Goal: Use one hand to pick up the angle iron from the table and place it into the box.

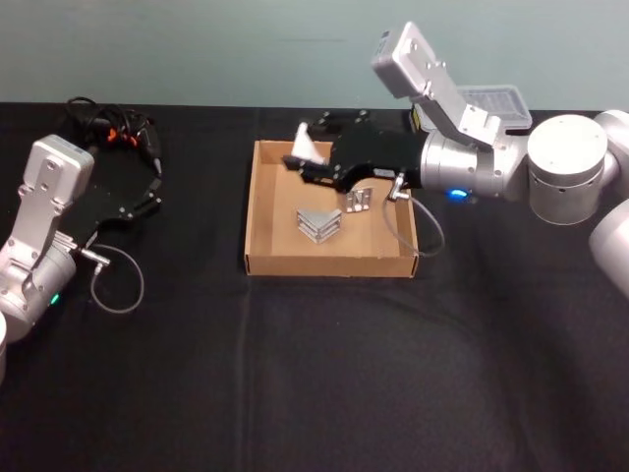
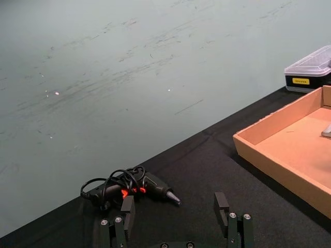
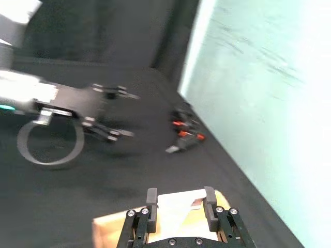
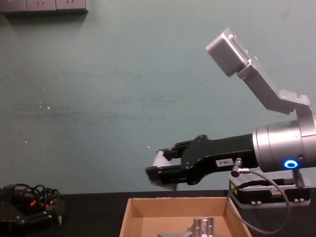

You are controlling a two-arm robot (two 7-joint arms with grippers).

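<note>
I hold the right gripper (image 1: 303, 157) closed on what seems to be the angle iron (image 1: 310, 147) above the box (image 1: 261, 211), so next I must lower and release it; left gripper (image 2: 176, 219) parked open.

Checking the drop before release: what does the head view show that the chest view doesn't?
Head view alone: the full box floor with a stack of angle irons. Chest view alone: the right hand clearly above the box's rim, and wall sockets. Both: that hand holding a pale angle iron over the box.
</note>
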